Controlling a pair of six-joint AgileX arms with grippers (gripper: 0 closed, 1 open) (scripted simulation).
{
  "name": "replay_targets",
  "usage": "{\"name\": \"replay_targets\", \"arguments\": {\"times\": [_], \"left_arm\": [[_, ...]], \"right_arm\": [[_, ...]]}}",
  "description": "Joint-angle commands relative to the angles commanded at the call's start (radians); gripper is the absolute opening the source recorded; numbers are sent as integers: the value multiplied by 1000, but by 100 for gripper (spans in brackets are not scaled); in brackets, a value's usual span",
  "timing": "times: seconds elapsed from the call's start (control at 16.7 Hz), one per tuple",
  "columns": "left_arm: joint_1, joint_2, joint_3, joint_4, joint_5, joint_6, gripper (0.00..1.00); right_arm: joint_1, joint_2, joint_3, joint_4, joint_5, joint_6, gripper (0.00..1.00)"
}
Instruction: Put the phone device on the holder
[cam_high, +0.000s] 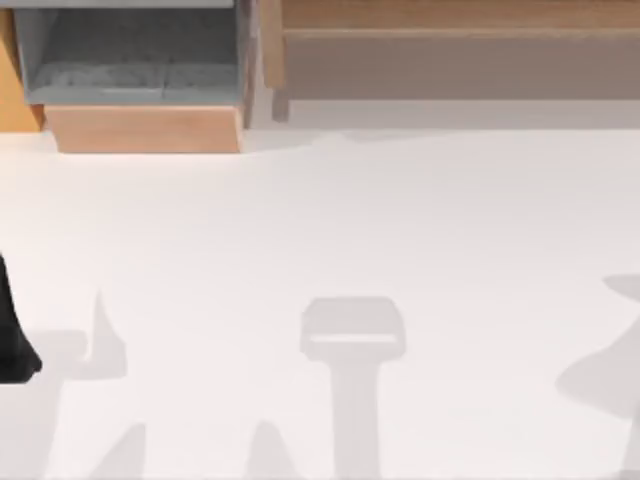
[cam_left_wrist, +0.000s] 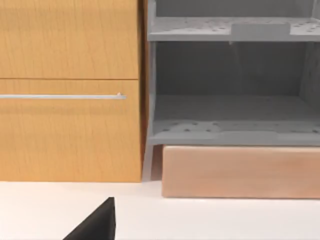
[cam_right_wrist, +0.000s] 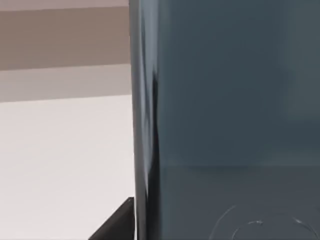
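Right wrist view: glossy phone device (cam_right_wrist: 225, 115)

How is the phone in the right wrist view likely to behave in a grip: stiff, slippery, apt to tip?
The phone looks like a flat, hard slab, so probably stiff. Its glossy face and smooth rounded edge suggest it could slip between gripper pads. Being thin, it would likely topple if stood on edge unsupported.

Phone device (cam_right_wrist: 225, 110) cut off by the right wrist view's edges, one long side showing. Left arm (cam_high: 12, 340) cropped at the top view's left edge. Grey shelf unit (cam_left_wrist: 232, 85) cropped above.
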Motion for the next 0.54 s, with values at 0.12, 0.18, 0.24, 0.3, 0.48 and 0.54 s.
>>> {"name": "replay_targets", "arguments": {"times": [0.12,0.18,0.24,0.3,0.48,0.54], "left_arm": [[0,0,0,0,0,0,100],[0,0,0,0,0,0,100],[0,0,0,0,0,0,100],[0,0,0,0,0,0,100],[0,0,0,0,0,0,100],[0,0,0,0,0,0,100]], "right_arm": [[0,0,0,0,0,0,90],[0,0,0,0,0,0,98],[0,0,0,0,0,0,100],[0,0,0,0,0,0,100],[0,0,0,0,0,0,100],[0,0,0,0,0,0,100]]}}
